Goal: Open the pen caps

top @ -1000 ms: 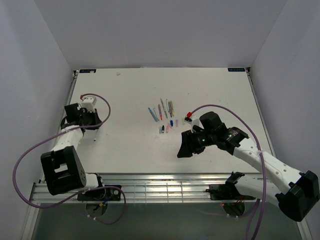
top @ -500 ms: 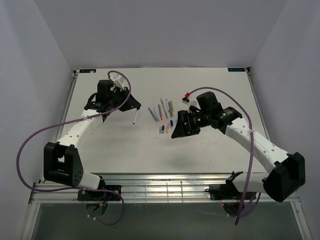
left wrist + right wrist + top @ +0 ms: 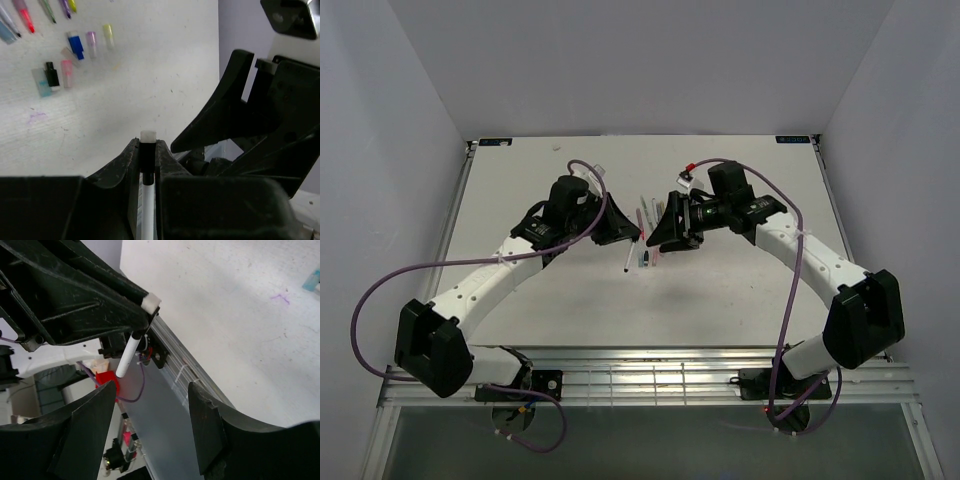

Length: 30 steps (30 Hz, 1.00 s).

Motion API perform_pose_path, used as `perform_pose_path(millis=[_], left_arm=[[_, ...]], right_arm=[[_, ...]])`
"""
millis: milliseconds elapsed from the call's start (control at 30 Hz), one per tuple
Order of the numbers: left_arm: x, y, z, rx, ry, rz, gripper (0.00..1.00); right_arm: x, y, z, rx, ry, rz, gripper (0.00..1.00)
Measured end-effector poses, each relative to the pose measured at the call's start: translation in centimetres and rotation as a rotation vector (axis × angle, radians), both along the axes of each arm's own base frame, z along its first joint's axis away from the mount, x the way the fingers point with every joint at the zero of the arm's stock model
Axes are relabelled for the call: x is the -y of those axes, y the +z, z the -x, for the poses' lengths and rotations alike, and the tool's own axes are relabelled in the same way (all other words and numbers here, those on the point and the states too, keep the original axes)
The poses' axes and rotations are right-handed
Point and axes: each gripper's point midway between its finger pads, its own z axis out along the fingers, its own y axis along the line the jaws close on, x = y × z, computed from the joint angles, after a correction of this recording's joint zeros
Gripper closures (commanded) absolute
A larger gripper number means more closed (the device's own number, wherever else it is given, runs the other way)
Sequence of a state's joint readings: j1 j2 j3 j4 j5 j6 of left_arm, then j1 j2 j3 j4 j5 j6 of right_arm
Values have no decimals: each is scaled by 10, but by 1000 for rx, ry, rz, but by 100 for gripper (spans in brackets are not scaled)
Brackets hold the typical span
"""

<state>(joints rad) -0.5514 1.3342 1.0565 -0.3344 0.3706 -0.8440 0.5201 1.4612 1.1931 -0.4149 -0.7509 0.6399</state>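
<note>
L gripper (image 3: 147,156) clamped tight on a white pen (image 3: 127,354), held in the air over the table (image 3: 740,290), approx centre. In the L wrist view the pen's dark end w/ white tip pokes just past the fingers (image 3: 125,162), and the white barrel runs back between them. In the top view it hangs slanted toward the near edge. R gripper (image 3: 661,232) is spread wide, nothing between its fingers (image 3: 92,427). It faces the L gripper, close to the pen but apart from it. Other pens (image 3: 648,213) lie side by side on the table, between & just beyond the two grippers. Loose pen caps (image 3: 76,44) (blue, pink, pale yellow, black) lie in a small cluster just beside those pens
</note>
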Motion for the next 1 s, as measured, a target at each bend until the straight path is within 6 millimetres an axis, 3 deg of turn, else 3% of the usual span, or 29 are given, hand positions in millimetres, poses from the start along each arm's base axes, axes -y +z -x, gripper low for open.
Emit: perform_pose_path(millis=[233, 400, 600, 800, 1000], left_arm=[[-9, 15, -32, 57, 124, -46, 100], [-9, 12, -45, 42, 160, -81, 100], [-15, -4, -46, -18, 199, -130, 100], [-17, -3, -46, -40, 226, -129, 100], [-18, -4, -44, -73, 247, -119, 100]], right_arm=[[-11, 9, -9, -35, -27, -66, 37], [-16, 12, -14, -45, -41, -99, 39], [-31, 3, -17, -84, -34, -109, 41], [-48, -13, -6, -138, -2, -85, 46], [-58, -9, -2, -131, 4, -100, 55]])
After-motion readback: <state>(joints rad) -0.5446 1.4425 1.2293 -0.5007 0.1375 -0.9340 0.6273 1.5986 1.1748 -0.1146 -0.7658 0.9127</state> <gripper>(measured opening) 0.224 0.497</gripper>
